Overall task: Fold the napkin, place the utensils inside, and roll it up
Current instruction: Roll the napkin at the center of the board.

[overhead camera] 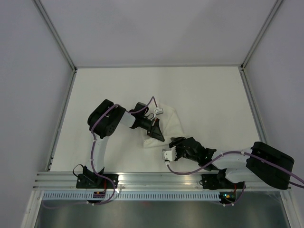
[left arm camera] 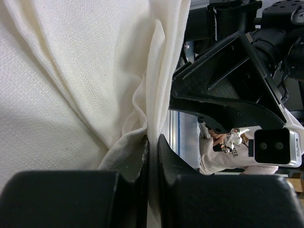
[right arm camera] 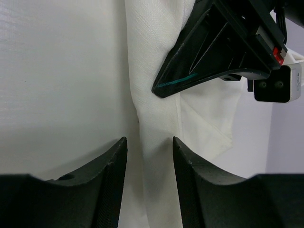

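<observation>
The white napkin (overhead camera: pixel 172 119) lies crumpled in the middle of the table. My left gripper (overhead camera: pixel 158 134) is shut on a bunched edge of it; in the left wrist view the cloth (left arm camera: pixel 71 71) is pinched between the closed fingers (left arm camera: pixel 153 142). My right gripper (overhead camera: pixel 176 141) stands open just to the right of the left one. In the right wrist view its fingers (right arm camera: pixel 149 142) straddle a raised fold of the napkin (right arm camera: pixel 156 109) with a gap on the left side, and the left gripper (right arm camera: pixel 213 52) hangs above the cloth. The utensils are out of view.
The off-white table (overhead camera: pixel 213 95) is fenced by metal rails on the left and right and an aluminium rail (overhead camera: pixel 156 178) at the near edge. Both arm bases sit on that rail.
</observation>
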Available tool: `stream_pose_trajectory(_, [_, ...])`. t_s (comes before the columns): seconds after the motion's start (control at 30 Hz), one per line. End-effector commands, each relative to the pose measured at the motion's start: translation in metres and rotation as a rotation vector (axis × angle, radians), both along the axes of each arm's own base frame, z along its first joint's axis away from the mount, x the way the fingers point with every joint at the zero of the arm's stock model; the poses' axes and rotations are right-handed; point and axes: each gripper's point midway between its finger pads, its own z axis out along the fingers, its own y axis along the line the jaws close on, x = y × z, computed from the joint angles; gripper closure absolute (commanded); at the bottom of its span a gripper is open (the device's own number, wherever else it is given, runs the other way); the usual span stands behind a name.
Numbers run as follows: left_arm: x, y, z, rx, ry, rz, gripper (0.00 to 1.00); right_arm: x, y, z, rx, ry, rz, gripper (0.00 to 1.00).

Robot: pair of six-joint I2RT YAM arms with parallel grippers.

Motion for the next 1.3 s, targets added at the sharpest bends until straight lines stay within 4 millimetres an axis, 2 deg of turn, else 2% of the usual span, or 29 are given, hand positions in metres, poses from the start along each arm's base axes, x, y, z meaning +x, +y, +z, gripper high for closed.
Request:
stream_pose_trajectory(0.0, [-0.007, 0.01, -0.05, 0.137, 0.037, 0.052, 0.98, 0.002, 0.008, 0.01, 0.059, -0.035, -0.01, 0.51])
stream_pose_trajectory(0.17, [-0.008, 0.011, -0.05, 0.138, 0.038, 0.051, 0.98, -0.003, 0.015, 0.007, 0.06, -0.044, 0.002, 0.51])
stream_pose_trajectory(0.6, [-0.008, 0.011, -0.051, 0.142, 0.045, 0.049, 0.98, 0.004, 0.03, 0.001, 0.031, -0.105, 0.0, 0.56])
stream_pose_trajectory(0.8, [-0.007, 0.01, -0.051, 0.143, 0.035, 0.048, 0.98, 0.002, 0.032, -0.004, -0.003, -0.103, 0.011, 0.72])
stream_pose_trajectory(0.83, [-0.006, 0.011, -0.05, 0.146, 0.033, 0.048, 0.98, 0.003, 0.032, -0.005, -0.007, -0.1, 0.009, 0.79])
stream_pose_trajectory(0.9, [-0.004, 0.01, -0.048, 0.149, 0.008, 0.058, 0.98, 0.0, 0.031, -0.008, -0.022, -0.087, 0.021, 0.87])
stream_pose_trajectory(1.03, [0.005, 0.009, -0.037, 0.154, -0.056, 0.086, 0.94, -0.006, 0.034, -0.011, -0.048, -0.047, 0.051, 0.9])
stream_pose_trajectory(1.07, [0.007, 0.009, -0.038, 0.169, -0.069, 0.099, 0.92, -0.01, 0.032, -0.017, -0.081, -0.018, 0.061, 0.9])
stream_pose_trajectory(1.1, [0.011, 0.008, -0.032, 0.166, -0.085, 0.105, 0.91, -0.011, 0.038, -0.013, -0.073, 0.001, 0.072, 0.9])
stream_pose_trajectory(1.27, [0.02, 0.011, -0.027, 0.207, -0.149, 0.138, 0.87, -0.02, 0.041, -0.016, -0.124, 0.094, 0.108, 0.91])
